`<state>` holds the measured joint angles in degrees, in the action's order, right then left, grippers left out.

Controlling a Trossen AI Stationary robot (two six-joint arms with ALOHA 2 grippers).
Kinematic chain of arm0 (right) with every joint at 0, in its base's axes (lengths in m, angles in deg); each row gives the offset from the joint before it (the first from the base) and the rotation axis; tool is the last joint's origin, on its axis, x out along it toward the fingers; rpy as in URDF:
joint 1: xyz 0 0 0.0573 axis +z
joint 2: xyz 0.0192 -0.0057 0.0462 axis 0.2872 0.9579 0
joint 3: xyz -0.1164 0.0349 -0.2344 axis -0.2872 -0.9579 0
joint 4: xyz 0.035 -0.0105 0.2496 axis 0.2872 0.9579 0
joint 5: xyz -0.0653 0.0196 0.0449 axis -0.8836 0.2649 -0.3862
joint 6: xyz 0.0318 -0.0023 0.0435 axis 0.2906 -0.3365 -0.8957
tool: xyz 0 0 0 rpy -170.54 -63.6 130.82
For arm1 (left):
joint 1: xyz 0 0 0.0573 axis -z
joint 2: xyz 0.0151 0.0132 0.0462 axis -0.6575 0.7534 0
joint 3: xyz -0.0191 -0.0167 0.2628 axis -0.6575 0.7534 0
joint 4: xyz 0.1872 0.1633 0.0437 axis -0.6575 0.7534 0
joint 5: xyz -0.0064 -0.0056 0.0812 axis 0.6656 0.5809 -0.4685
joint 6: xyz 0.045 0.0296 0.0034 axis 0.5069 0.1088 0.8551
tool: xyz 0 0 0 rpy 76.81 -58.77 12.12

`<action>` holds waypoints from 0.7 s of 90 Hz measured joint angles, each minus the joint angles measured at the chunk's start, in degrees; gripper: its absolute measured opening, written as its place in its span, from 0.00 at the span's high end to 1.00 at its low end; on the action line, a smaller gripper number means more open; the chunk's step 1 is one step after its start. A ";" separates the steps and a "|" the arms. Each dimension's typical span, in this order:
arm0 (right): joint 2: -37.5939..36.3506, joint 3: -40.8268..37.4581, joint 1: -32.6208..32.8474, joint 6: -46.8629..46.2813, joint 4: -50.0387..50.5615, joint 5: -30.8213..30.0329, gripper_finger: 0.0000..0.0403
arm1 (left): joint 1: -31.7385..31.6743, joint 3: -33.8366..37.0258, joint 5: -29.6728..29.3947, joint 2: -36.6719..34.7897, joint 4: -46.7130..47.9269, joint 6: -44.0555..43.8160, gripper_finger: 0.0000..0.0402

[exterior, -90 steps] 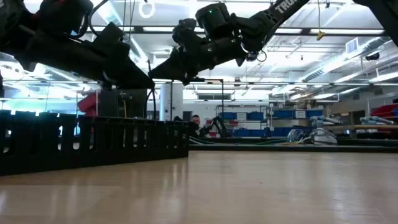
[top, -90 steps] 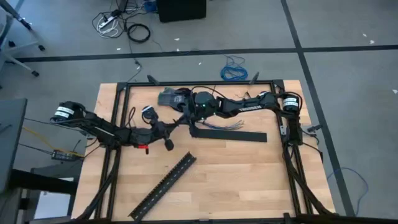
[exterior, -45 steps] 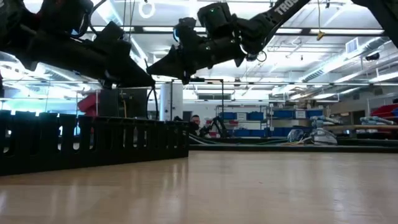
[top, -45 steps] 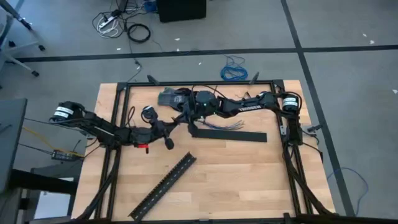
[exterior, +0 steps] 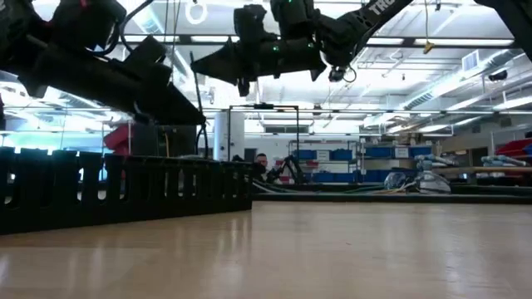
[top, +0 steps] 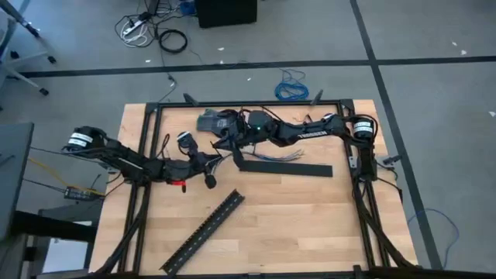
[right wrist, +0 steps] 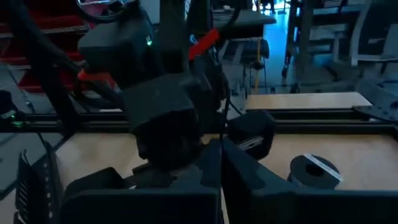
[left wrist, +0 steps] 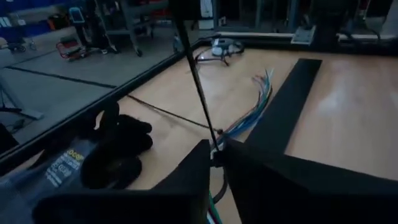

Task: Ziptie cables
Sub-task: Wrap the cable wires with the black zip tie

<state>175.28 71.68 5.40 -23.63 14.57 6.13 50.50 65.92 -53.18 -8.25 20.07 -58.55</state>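
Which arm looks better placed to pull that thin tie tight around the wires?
Probably the left: its gripper is shut on the thin black tie, with the wires just ahead. The right gripper hangs higher.

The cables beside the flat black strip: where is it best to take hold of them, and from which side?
Probably grip the cables where they lie together as one bundle, not at the loose ends, which fan apart. Come down from above with the pincer set across the bundle: the wires lie flat on the wood, and the flat black strip runs close along one side.
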 joint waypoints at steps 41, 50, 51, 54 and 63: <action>-2.38 -0.13 -0.17 0.07 -0.59 -3.10 1.00 | 0.00 -0.01 -0.62 -0.02 5.23 -3.88 0.86; -2.45 -0.14 -0.17 0.49 1.39 -3.31 1.00 | 0.00 -0.01 -0.65 -0.04 4.70 -3.88 0.86; -2.45 -0.15 -0.17 0.50 1.64 -3.33 1.00 | 0.00 -0.01 -0.67 -0.04 4.60 -3.88 0.86; -2.45 -0.17 -0.17 0.56 2.32 -3.52 1.00 | 0.00 -0.01 -0.69 -0.04 3.93 -3.86 0.86; -2.45 -0.17 -0.15 0.75 5.14 -4.76 1.00 | 0.00 -0.02 -0.71 -0.09 1.55 -3.64 0.85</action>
<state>172.83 71.50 5.25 -22.88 19.71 1.37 50.50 65.90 -53.89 -8.34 21.62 -62.20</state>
